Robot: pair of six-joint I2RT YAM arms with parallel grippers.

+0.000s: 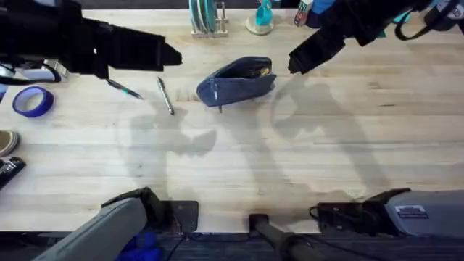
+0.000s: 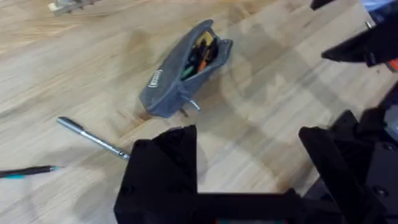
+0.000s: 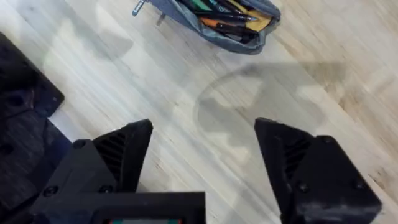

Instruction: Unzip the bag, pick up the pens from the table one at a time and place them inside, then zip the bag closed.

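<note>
Bag lies unzipped at the table's far middle, two pens left of it. Both my grippers hover spread, empty; I'd lower the left squarely across the nearer pen's barrel.

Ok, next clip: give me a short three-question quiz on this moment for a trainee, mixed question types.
1. True or false: the bag is zipped shut.
2. How many pens lie loose on the table?
3. Multiple choice: the left hand and right hand are: A) both open and holding nothing; B) both shut on pens; C) left shut on the bag, right open.

Key
1. False: its zipper is open, and orange, green and dark pens show inside.
2. Two: a silvery pen just left of the bag, and a dark pen with a teal tip farther left.
3. A: both are raised above the table with the fingers apart.
</note>
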